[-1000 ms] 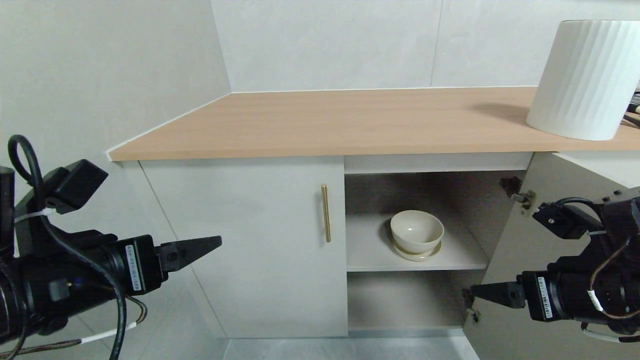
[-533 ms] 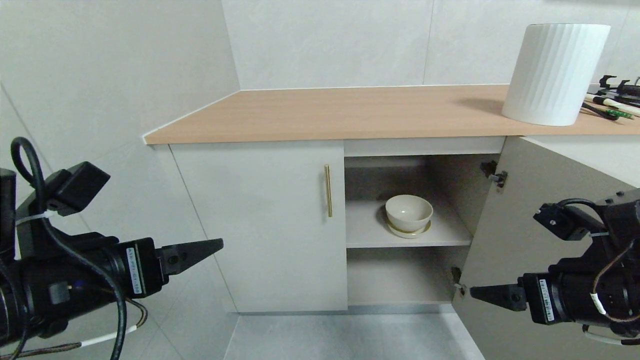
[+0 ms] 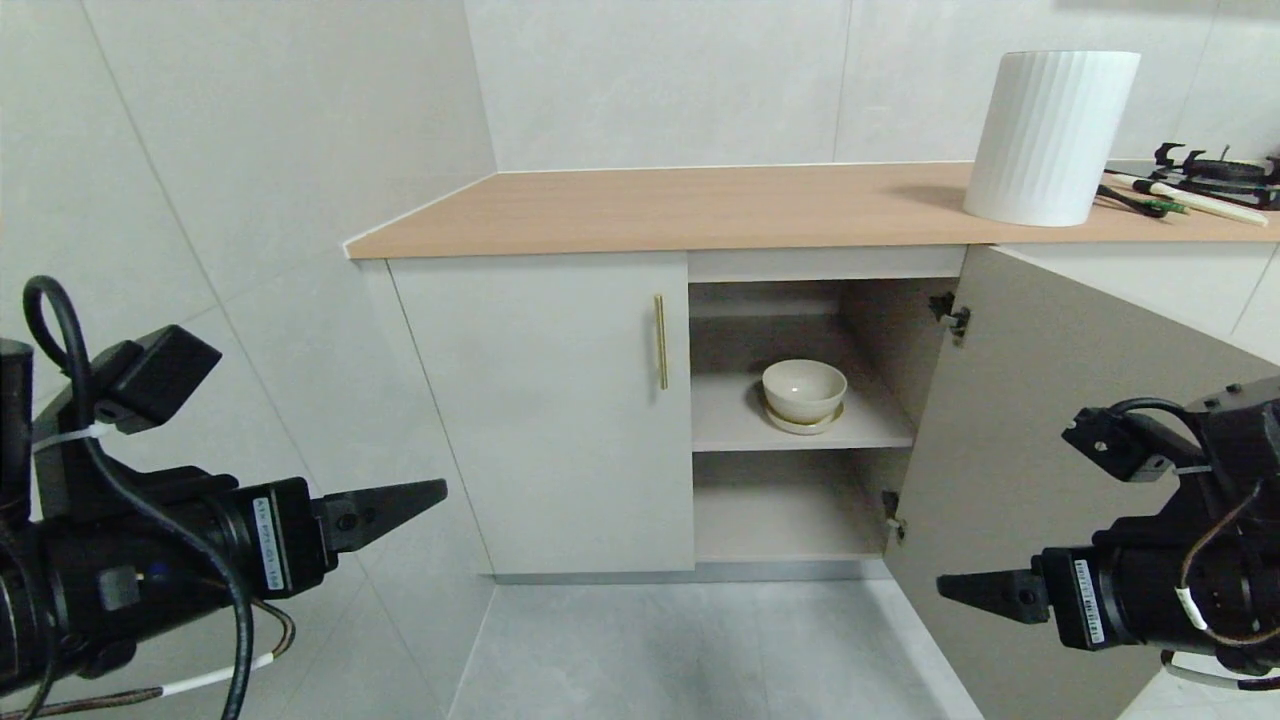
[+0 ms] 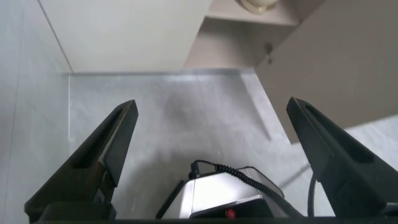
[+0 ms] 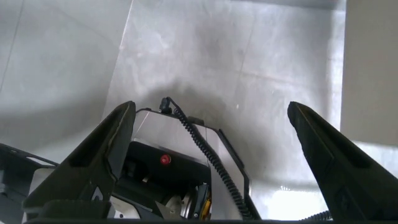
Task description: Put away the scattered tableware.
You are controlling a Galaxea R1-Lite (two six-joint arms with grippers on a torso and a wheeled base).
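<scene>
A cream bowl sits on a small plate on the upper shelf of the open cabinet. Its edge also shows in the left wrist view as the bowl. My left gripper hangs low at the left, well short of the cabinet. In its own view the left gripper is open and empty above the floor. My right gripper is low at the right, in front of the open door. The right gripper is also open and empty.
The right cabinet door stands open toward me, close to my right arm. The left door is shut, with a gold handle. On the wooden counter stand a white ribbed cylinder and some tools. Grey floor lies below.
The whole head view has drawn back from the cabinet, so it looks smaller and more floor shows. The bowl and plate stay on the shelf. Both grippers keep their pose.
</scene>
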